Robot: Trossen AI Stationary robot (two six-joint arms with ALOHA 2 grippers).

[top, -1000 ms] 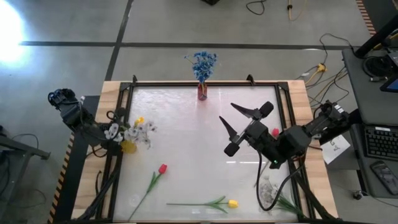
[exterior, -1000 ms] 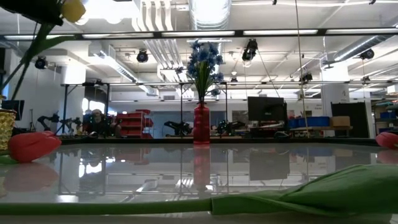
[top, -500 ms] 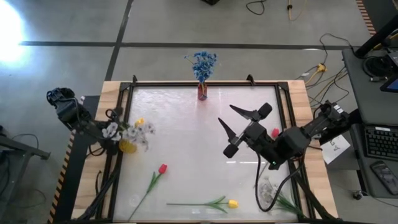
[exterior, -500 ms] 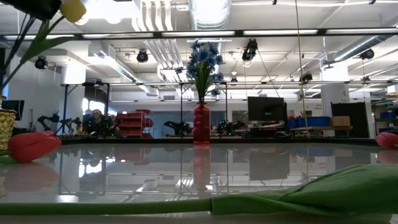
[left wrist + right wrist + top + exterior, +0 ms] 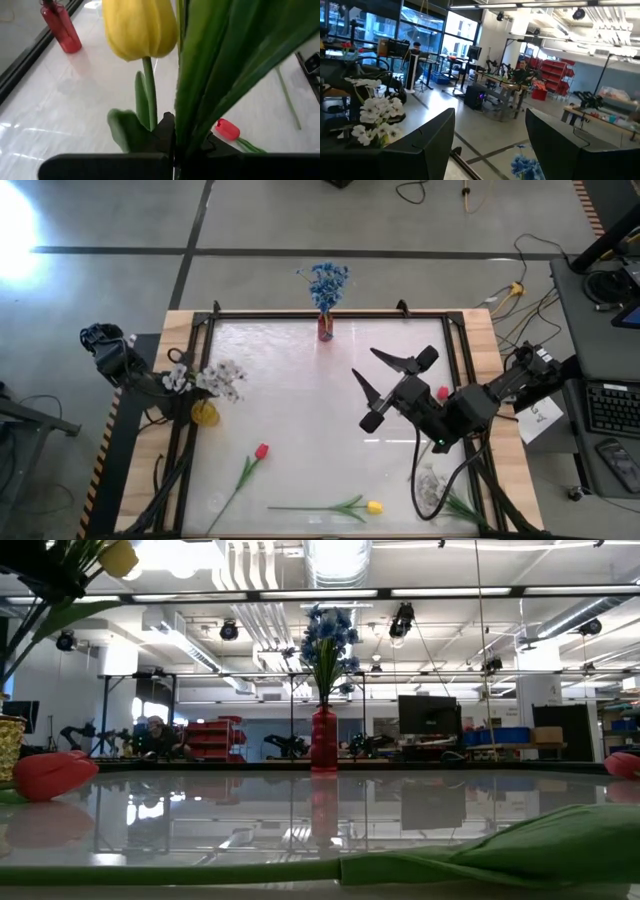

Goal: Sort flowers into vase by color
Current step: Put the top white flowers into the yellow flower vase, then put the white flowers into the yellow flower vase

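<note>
My left gripper (image 5: 175, 145) is raised over the table's left edge (image 5: 185, 383), shut on a white spray. The bushy white spray (image 5: 222, 378) covers a yellow tulip from above. A yellow vase (image 5: 205, 413) stands just below it. At the far edge a red vase (image 5: 325, 330) holds blue blossoms (image 5: 327, 282). A red tulip (image 5: 262, 450) and a second yellow tulip (image 5: 374, 506) lie on the table near the front. My right gripper (image 5: 363, 361) hangs open in the air right of centre. My left gripper pinches the white spray by its green stem and long leaves (image 5: 195, 120), below the blossoms, between its two fingers. The tulip stands in the yellow vase, with its head (image 5: 118, 555) uppermost and a leaf (image 5: 55, 625) slanting down.
Another red tulip (image 5: 441, 393) lies under the right arm, and a white spray (image 5: 430, 480) lies near the table's right front corner. A black frame (image 5: 205, 320) runs round the glossy tabletop. The middle of the table shows bare surface.
My left gripper has moved a little toward the table's far edge. The white spray has shifted with it and now hides the yellow tulip's head in the high view. My right arm has kept still.
</note>
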